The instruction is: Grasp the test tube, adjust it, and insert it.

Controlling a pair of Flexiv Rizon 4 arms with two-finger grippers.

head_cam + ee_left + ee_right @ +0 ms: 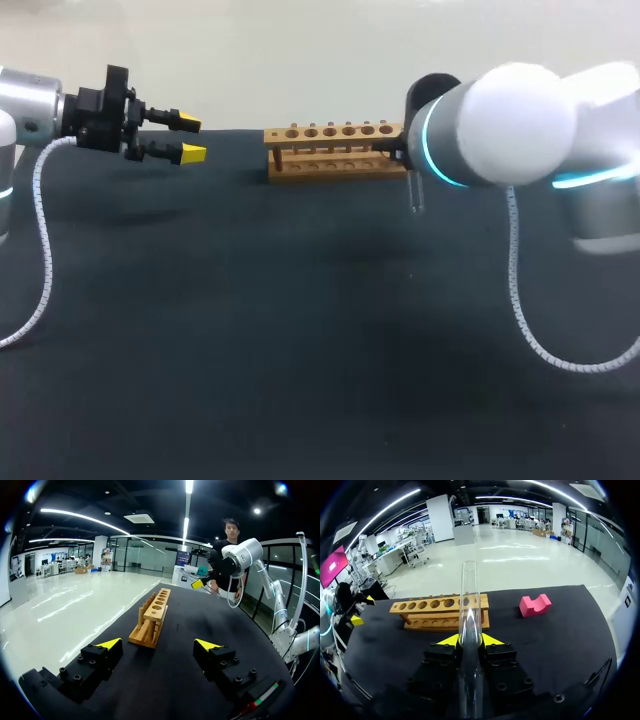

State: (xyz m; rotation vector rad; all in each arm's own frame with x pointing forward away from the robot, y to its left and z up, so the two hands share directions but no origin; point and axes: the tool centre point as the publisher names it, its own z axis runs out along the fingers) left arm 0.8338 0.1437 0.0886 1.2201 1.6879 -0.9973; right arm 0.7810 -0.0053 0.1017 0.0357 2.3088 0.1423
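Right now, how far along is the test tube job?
Done: the grasp. The right gripper is shut on the test tube, holding it clear of the table. In hand: the tube sits near one end of the wooden rack, apparently not yet over a hole. Left: adjusting and inserting it, as the rack's visible holes look empty. The left gripper is open, apart from the rack.

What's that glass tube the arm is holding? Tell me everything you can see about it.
The test tube is clear, looks like glass and seems empty. It has an open rim at its far end. The right gripper is shut on it, with a yellow tip pressing on each side. The open end sticks out ahead of the fingers, toward the wooden rack. The tube sits in none of the rack's holes.
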